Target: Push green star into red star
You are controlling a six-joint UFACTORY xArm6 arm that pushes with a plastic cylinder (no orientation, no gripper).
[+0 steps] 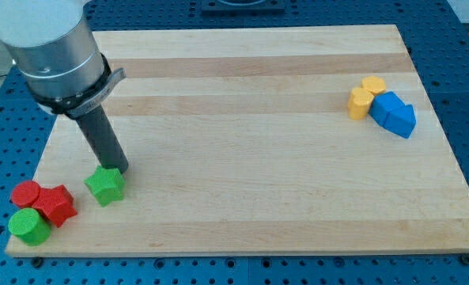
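The green star (105,186) lies near the board's bottom left corner. The red star (56,204) lies a short gap to its left and slightly lower. My tip (118,170) stands right at the green star's upper right edge, touching or almost touching it. The dark rod rises from there up and to the left into the grey arm body (52,47).
A red cylinder (26,193) touches the red star's left side and a green cylinder (29,227) sits just below them at the board's corner. Two yellow blocks (365,96) and two blue blocks (395,114) sit together at the view's right. The wooden board (250,142) ends close below the left blocks.
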